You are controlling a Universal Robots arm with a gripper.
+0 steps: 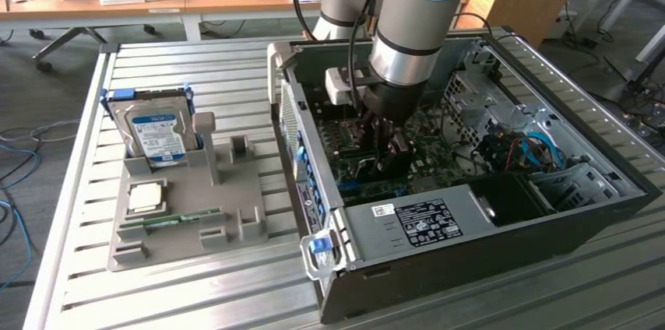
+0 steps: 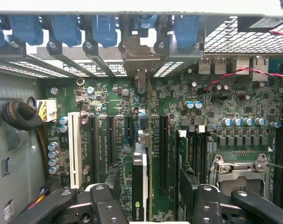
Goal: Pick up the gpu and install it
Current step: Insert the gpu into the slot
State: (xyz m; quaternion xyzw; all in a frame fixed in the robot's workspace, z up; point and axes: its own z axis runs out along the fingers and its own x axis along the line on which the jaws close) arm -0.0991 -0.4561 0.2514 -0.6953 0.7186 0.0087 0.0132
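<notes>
1. GPU card (image 2: 140, 186), the thin green board with a dark face and a silver metal bracket (image 2: 140, 58) at its far end, is standing on edge in a motherboard slot inside the case. In the wrist view it runs straight away from the camera toward the rear slot openings.
2. Robot's black two-finger gripper (image 2: 148, 205) is spread wide, one finger (image 2: 101, 203) on each side of the card, and neither looks to be touching it. So it's open, not gripping anything as far as I can see.
3. In the exterior view, the grey-and-blue robot arm (image 1: 421, 11) reaches down into the open black tower PC case (image 1: 540, 221), with the gripper (image 1: 382, 147) low over the green motherboard (image 1: 437, 139).
4. White PCI slot (image 2: 74, 149) sits at roughly 9 o'clock from the card in the wrist view, with black slots between them.
5. Outside the case, at about 9 o'clock from it in the exterior view, there's a grey plastic parts holder (image 1: 187, 213) on the slatted metal table (image 1: 156, 299). It has a silver hard drive with a blue-white label (image 1: 156, 134) upright in it, plus a narrow green RAM stick (image 1: 171, 221) standing on its long edge.
</notes>
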